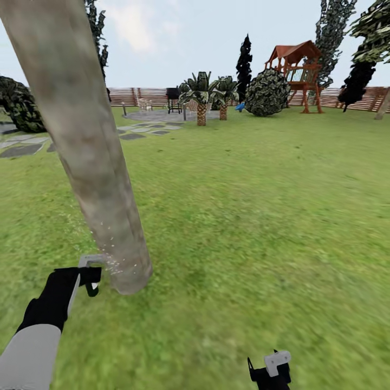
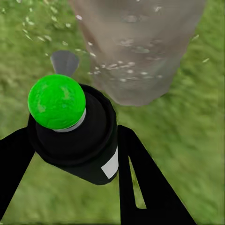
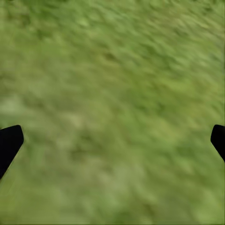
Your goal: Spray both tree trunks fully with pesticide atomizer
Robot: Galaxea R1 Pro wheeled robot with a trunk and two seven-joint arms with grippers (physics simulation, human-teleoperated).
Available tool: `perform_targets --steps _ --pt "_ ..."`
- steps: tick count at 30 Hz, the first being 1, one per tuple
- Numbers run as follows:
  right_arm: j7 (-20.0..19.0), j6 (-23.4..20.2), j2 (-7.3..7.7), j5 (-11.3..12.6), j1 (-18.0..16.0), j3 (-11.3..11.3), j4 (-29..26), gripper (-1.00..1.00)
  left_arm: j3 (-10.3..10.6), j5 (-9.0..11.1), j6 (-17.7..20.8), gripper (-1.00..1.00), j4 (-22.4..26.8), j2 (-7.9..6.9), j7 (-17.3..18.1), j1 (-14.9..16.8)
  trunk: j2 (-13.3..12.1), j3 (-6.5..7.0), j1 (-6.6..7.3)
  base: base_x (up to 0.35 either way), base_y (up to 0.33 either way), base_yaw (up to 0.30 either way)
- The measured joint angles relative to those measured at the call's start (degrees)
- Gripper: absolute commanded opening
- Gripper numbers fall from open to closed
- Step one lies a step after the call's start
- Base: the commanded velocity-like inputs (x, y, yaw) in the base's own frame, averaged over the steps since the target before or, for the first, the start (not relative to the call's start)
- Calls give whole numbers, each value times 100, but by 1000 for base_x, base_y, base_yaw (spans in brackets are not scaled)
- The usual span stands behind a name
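Left gripper [image 2: 75,154]: jaws clamped on the atomizer [image 2: 77,136], a black bottle with a bright green round cap [image 2: 56,101], a grey nozzle [image 2: 64,62] and a small white label. Contents can't be told; the bottle is opaque. The atomizer is held low, just beside the trunk base, nozzle toward the bark.

Right gripper [image 3: 112,140]: jaws spread wide, nothing between them, held over blurred grass [image 3: 112,93]. Seen low at the head view's bottom edge [image 1: 269,371].

Trunk [image 1: 81,141]: thick, smooth, mottled grey-beige cylinder, seen leaning in the head view, rooted in the lawn [image 1: 260,216]. Pesticide [image 1: 111,254] is seen as fine white specks on the lowest part of the bark and in the air around the nozzle; the upper bark looks bare.

Further back: grey paving [image 1: 146,127], two short palms [image 1: 201,100], a round bush [image 1: 267,93], a black conifer [image 1: 244,59], a wooden play tower [image 1: 297,73], then the slat fence [image 1: 138,96].
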State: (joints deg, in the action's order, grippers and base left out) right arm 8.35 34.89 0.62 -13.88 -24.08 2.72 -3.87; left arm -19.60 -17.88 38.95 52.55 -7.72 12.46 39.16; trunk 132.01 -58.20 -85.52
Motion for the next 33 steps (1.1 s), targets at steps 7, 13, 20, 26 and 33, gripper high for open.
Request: perform_targets --steps 7,13,20,26,33 --pt "0 0 0 0 0 1 0 100 34 -19 40 -100 429 43 -14 -56 0 0 0 0 -64 88" --pt "0 0 6 -1 0 1 0 100 44 -23 45 -100 511 59 -15 -57 0 0 0 0 -267 0" --pt "0 0 5 -1 0 1 0 100 41 -23 61 -100 605 60 -15 -56 0 0 0 0 -272 0" --pt "0 0 6 0 0 1 0 100 45 -39 70 -100 604 52 -22 -49 0 0 0 0 -272 0" --pt "0 0 0 -1 0 1 0 100 52 -48 77 -100 598 51 -34 -49 0 0 0 12 -272 42"
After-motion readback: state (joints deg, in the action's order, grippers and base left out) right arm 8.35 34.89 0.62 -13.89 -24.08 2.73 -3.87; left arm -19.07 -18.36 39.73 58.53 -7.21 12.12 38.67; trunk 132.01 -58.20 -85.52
